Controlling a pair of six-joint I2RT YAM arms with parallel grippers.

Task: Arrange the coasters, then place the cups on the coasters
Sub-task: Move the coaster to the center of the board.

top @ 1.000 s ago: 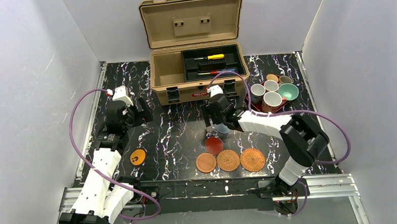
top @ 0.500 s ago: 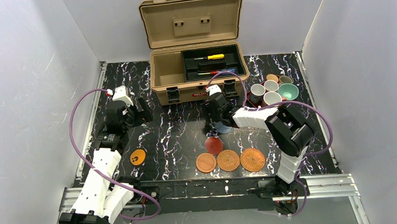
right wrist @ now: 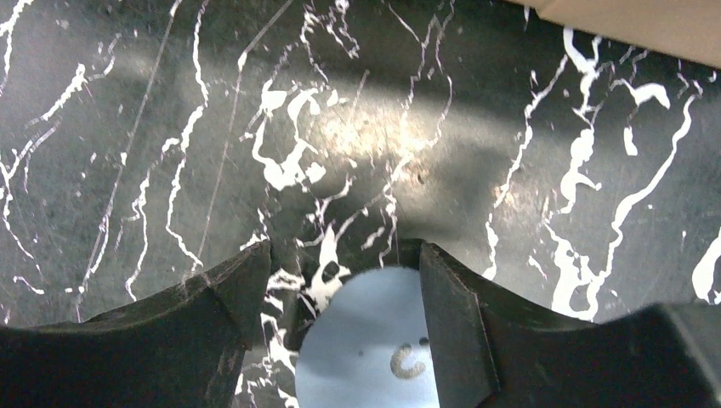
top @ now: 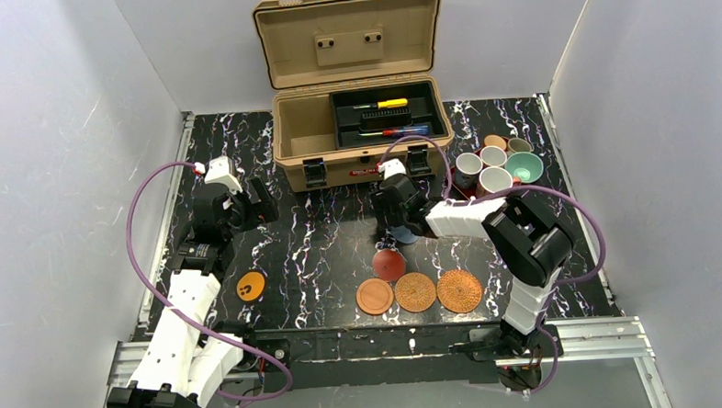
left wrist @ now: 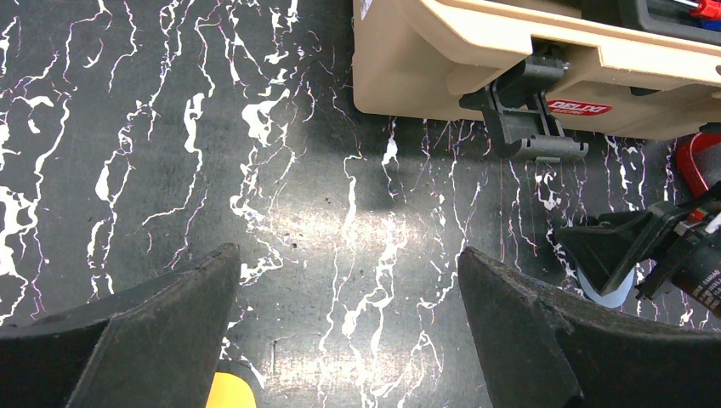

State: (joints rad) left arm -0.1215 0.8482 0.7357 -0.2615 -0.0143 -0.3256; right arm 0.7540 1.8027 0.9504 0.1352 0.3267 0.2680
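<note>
Six coasters are lying on the desk in the overhead view, and only that view is giving the whole count. A smooth brown coaster (top: pixel 375 296), a woven coaster (top: pixel 415 292) and a second woven coaster (top: pixel 459 291) are sitting in a row along the near edge. A pinkish-red coaster (top: pixel 388 264) is sitting just behind that row. An orange coaster (top: pixel 251 285) is lying well apart toward the near left corner, and a blue-grey coaster (top: pixel 403 234) is lying mid-desk under the right gripper (right wrist: pixel 344 251).

The right wrist view is showing what the overhead one is hiding: the fingers are standing spread on either side of the blue-grey disc. A strip of bare desk is showing at one finger, while the other is sitting right at the rim — touching or not, I cannot tell.

The left wrist view is showing the left gripper (left wrist: pixel 349 255) gaping wide over bare marbled desk and holding nothing. A black latch (left wrist: pixel 527 127) of the toolbox (top: pixel 337 168) is facing it.

Six cups are crowding a dark red tray (top: pixel 464 190) toward the far right corner: three mugs with white insides (top: pixel 496 181), a teal cup (top: pixel 524 166), an orange cup (top: pixel 494 141) and a grey-olive cup (top: pixel 519 145).

One open tan toolbox is standing at the middle of the far edge, just behind the right gripper — the right arm is stretching across between the tray and the coaster row.
</note>
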